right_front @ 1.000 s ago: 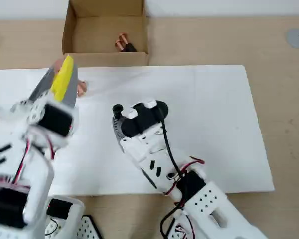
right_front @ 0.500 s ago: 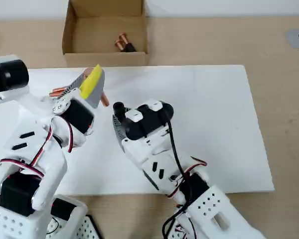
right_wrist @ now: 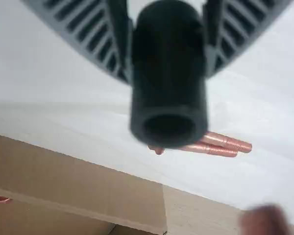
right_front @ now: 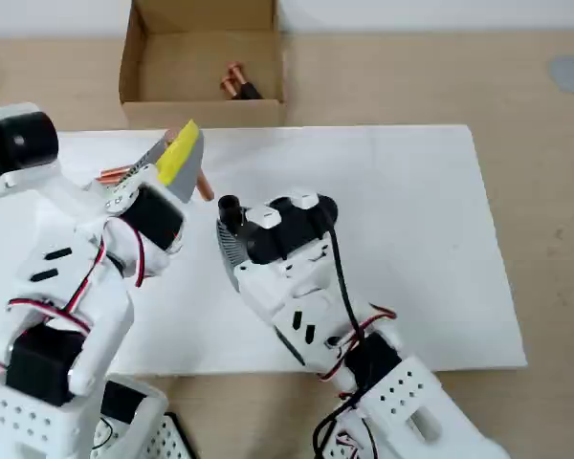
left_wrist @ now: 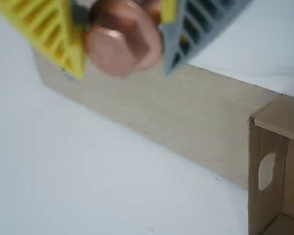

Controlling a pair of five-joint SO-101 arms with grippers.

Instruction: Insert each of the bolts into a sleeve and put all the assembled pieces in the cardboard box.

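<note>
Copper bolt (left_wrist: 122, 44) and black sleeve (right_wrist: 169, 83) are gripped; two assembled pieces lie in the cardboard box (right_front: 177, 67).

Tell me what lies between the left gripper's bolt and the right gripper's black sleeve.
Bare white sheet; the high view shows a short gap between the bolt and the sleeve.

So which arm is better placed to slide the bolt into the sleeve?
Probably left: the left gripper holds the copper bolt, near the black sleeve clamped in the right gripper.
</note>
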